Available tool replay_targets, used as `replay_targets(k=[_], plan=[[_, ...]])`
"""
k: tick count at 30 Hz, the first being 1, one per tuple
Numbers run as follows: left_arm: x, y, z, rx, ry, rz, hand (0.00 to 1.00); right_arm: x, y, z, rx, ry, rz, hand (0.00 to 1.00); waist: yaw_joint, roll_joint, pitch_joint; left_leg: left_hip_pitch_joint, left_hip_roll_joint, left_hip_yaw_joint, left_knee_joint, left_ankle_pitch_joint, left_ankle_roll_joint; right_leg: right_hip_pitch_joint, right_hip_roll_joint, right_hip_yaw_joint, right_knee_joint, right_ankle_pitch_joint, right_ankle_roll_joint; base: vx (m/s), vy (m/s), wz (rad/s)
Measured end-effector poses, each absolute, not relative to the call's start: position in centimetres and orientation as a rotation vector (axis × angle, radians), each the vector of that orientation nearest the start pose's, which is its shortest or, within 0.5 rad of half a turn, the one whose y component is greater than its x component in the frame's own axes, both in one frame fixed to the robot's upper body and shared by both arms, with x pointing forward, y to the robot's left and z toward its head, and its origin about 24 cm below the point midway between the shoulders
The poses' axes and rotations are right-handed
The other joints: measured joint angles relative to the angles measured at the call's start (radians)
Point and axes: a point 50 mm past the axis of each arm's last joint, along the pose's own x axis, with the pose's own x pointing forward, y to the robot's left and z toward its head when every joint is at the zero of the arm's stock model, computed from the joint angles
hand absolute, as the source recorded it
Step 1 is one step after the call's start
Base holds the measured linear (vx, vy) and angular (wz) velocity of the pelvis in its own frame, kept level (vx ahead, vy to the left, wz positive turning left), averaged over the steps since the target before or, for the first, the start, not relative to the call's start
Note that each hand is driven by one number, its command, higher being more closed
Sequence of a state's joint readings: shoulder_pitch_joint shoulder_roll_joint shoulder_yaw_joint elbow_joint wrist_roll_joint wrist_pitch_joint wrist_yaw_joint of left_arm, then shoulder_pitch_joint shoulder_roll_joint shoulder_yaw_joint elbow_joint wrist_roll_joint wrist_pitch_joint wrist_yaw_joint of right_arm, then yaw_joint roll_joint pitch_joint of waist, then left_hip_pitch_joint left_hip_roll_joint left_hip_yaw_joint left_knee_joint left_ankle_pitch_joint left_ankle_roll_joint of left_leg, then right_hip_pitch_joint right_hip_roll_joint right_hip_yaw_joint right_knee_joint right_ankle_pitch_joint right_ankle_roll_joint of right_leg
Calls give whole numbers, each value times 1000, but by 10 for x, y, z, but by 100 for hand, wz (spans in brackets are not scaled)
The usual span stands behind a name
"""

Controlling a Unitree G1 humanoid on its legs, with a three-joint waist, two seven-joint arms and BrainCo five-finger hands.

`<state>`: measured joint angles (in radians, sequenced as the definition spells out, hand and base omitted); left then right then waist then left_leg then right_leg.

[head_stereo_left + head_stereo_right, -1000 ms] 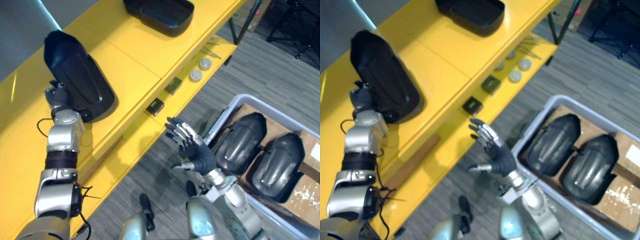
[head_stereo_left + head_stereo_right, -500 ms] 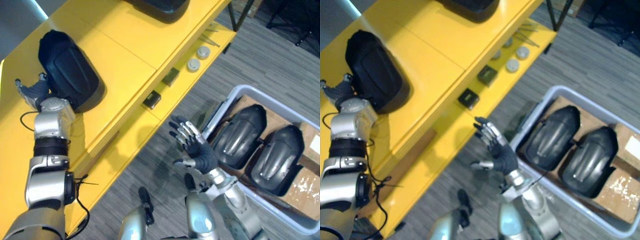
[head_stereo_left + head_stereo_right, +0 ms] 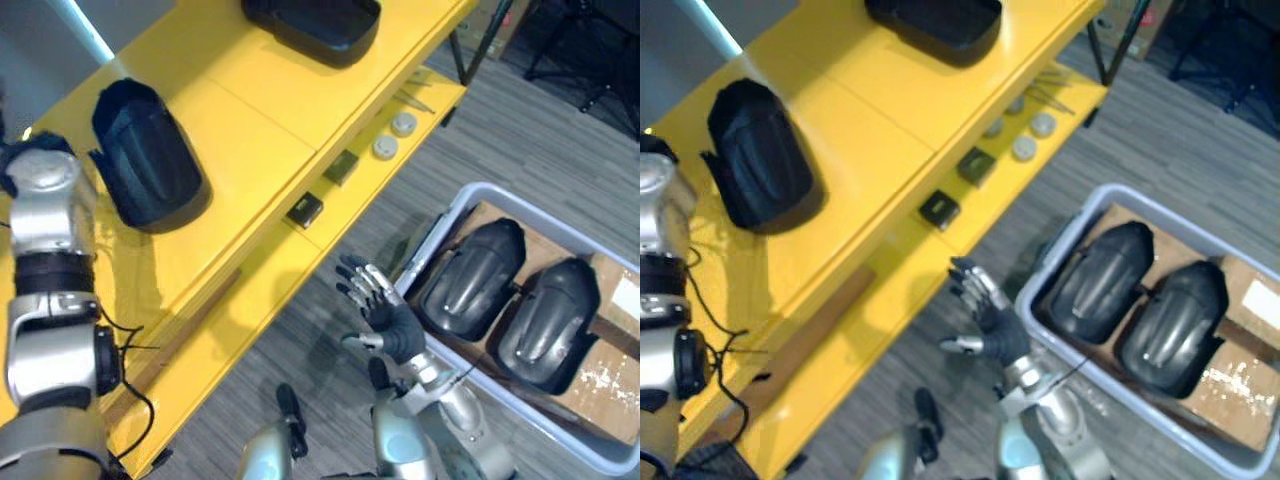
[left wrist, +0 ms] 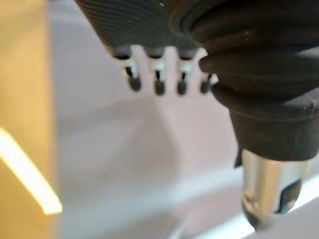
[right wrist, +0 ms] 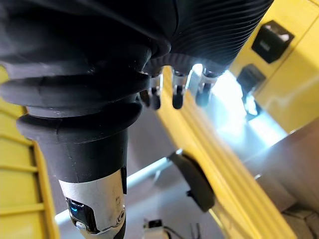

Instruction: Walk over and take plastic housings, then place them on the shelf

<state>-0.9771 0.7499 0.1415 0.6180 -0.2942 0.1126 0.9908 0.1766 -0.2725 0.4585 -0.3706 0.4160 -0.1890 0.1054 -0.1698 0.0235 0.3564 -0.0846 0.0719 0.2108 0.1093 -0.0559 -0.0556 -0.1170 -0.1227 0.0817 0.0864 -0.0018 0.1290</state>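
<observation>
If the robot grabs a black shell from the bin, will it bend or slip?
Probably stiff: the housing keeps its dome shape. Its glossy back may slip. Likely light: the upturned housing on the shelf looks hollow.

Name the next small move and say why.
Probably swing the right hand over the yellow shelf, beside the left hand. That hand is open and empty beside the bin's corner, and the placed housing already rests on the yellow shelf, apart from the open left hand.
</observation>
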Motion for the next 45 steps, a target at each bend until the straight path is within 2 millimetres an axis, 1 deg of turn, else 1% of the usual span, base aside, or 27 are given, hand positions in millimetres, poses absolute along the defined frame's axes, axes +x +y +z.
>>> replay_targets(k=[2, 4, 7, 10, 12, 13, 15, 16, 18, 20, 21, 22, 24, 25, 26, 29, 31, 33, 34, 35, 36, 38, 40, 41, 43, 44, 45], plan=[[326, 344, 291, -17, -507, 1241, 0, 192, -87, 85, 290, -222, 545, 0, 4, -11, -31, 14, 2, -8, -7, 0, 0, 24, 2, -10, -18, 3, -1, 76, -10, 13], [327, 341, 286, -25, -547, 1172, 0, 195, -90, 84, 269, -221, 515, 0, 7, -17, -69, 34, 2, -17, -19, 0, 0, 61, 1, -26, -44, 3, -2, 77, -8, 14], [323, 332, 265, -44, -598, 1040, 0, 199, -101, 85, 241, -236, 469, 0, 12, -13, -123, 68, -1, -47, -37, 0, 0, 117, -1, -58, -75, 4, -2, 101, -8, 21], [302, 311, 232, -103, -657, 891, 0, 206, -114, 91, 215, -284, 423, 0, 34, -3, -168, 95, -4, -77, -52, 1, -1, 160, 3, -112, -86, 4, -2, 65, -22, 31], [264, 286, 193, -191, -668, 795, 0, 210, -122, 97, 203, -328, 389, 0, 59, 8, -189, 102, -5, -124, -57, 1, -1, 197, -1, -160, -104, 4, -2, 34, -20, 42], [252, 279, 183, -203, -654, 776, 0, 211, -125, 98, 199, -332, 378, 0, 71, 10, -193, 103, -6, -136, -62, 4, -6, 203, 0, -172, -106, 3, -2, 8, -23, 64], [205, 263, 145, -211, -565, 777, 0, 215, -133, 98, 194, -340, 327, 0, 130, 8, -199, 102, -14, -195, -65, 13, -15, 244, 0, -235, -124, 0, -7, -20, -35, 69], [194, 263, 138, -210, -542, 784, 0, 216, -135, 98, 196, -340, 307, 0, 141, 5, -201, 100, -15, -211, -66, 16, -17, 255, 0, -255, -128, -3, -12, -42, -58, 86], [160, 268, 121, -171, -468, 805, 0, 219, -146, 100, 189, -344, 241, 0, 189, -2, -211, 99, -31, -286, -89, 42, -22, 289, 0, -346, -125, -30, -26, -70, -79, 103], [145, 269, 117, -158, -453, 769, 0, 221, -153, 103, 178, -358, 202, 0, 210, -3, -227, 92, -31, -307, -126, 65, -11, 298, -6, -415, -107, -59, -32, -82, -56, 112], [142, 267, 118, -175, -465, 731, 0, 222, -159, 104, 172, -364, 164, 0, 210, -5, -238, 80, -25, -279, -138, 80, -4, 307, -17, -470, -103, -65, -30, -52, -24, 124], [142, 265, 118, -180, -469, 704, 0, 223, -162, 104, 171, -367, 143, 0, 210, -5, -240, 77, -22, -260, -143, 86, 0, 315, -20, -495, -102, -68, -26, -28, -5, 122], [143, 260, 119, -208, -489, 633, 0, 224, -169, 105, 161, -374, 83, 0, 212, -3, -246, 65, -17, -228, -158, 139, -12, 330, -29, -554, -88, -72, -15, -28, 14, 90], [142, 258, 119, -216, -500, 599, 0, 225, -172, 104, 163, -371, 46, 0, 226, -2, -252, 70, -29, -231, -177, 161, -13, 329, -39, -572, -67, -79, -7, -27, 42, 53], [143, 258, 119, -211, -504, 581, 0, 226, -172, 103, 164, -371, 31, 0, 228, -3, -252, 70, -34, -232, -183, 166, -12, 326, -46, -574, -59, -82, -6, -14, 75, 26], [146, 254, 122, -199, -520, 503, 0, 231, -173, 99, 170, -358, -27, 0, 223, -36, -237, 72, -69, -223, -188, 160, 1, 277, -113, -574, 73, -145, -13, 4, 81, 9], [153, 251, 122, -235, -526, 462, 0, 232, -178, 94, 161, -339, -74, 0, 209, -49, -220, 91, -72, -222, -181, 153, 11, 219, -162, -548, 261, -150, -30, 21, 103, 7], [163, 246, 125, -220, -539, 394, 0, 232, -179, 91, 190, -336, -127, 0, 208, -69, -180, 135, -68, -220, -170, 137, 30, 92, -198, -395, 549, -85, -79, 2, 110, -9], [165, 245, 126, -213, -540, 384, 0, 232, -179, 91, 196, -338, -136, 0, 203, -73, -177, 141, -62, -224, -170, 135, 35, 68, -197, -373, 584, -78, -85, 0, 0, 0], [169, 243, 126, -216, -537, 363, 0, 232, -178, 91, 187, -346, -141, 0, 187, -76, -179, 140, -42, -229, -168, 129, 41, 42, -183, -351, 589, -127, -105, 0, 0, 0], [173, 241, 126, -242, -539, 346, 0, 231, -179, 93, 170, -368, -138, 0, 180, -69, -176, 134, -21, -228, -168, 128, 40, 22, -158, -335, 533, -159, -97, -7, -15, -3], [179, 238, 128, -255, -552, 328, 0, 229, -183, 94, 163, -381, -148, 0, 170, -57, -168, 115, 6, -232, -166, 125, 36, 5, -117, -278, 395, -156, -90, -12, -49, -1], [184, 232, 130, -269, -550, 304, 0, 222, -186, 96, 160, -394, -153, 0, 153, -50, -164, 94, 25, -237, -159, 119, 27, 22, -79, -207, 251, -137, -59, -17, -152, 21], [185, 230, 129, -275, -544, 297, 0, 217, -187, 98, 156, -403, -154, 0, 151, -51, -164, 86, 24, -247, -152, 114, 18, 41, -75, -202, 219, -135, -54, 33, -259, 34], [185, 229, 128, -276, -537, 287, 0, 214, -187, 103, 153, -427, -153, 0, 154, -81, -181, 85, 3, -249, -159, 113, -10, 107, -63, -212, 102, -163, -33, 81, -305, 28], [186, 226, 124, -301, -518, 289, 0, 215, -192, 107, 121, -441, -161, 0, 154, -65, -184, 96, 18, -251, -178, 126, -34, 122, -47, -210, 57, -98, 16, 110, -257, 15], [185, 221, 120, -319, -501, 282, 0, 215, -196, 108, 103, -442, -169, 0, 159, -34, -186, 96, 54, -233, -189, 138, -49, 128, -14, -220, 31, -72, -5, 154, -256, 5]])
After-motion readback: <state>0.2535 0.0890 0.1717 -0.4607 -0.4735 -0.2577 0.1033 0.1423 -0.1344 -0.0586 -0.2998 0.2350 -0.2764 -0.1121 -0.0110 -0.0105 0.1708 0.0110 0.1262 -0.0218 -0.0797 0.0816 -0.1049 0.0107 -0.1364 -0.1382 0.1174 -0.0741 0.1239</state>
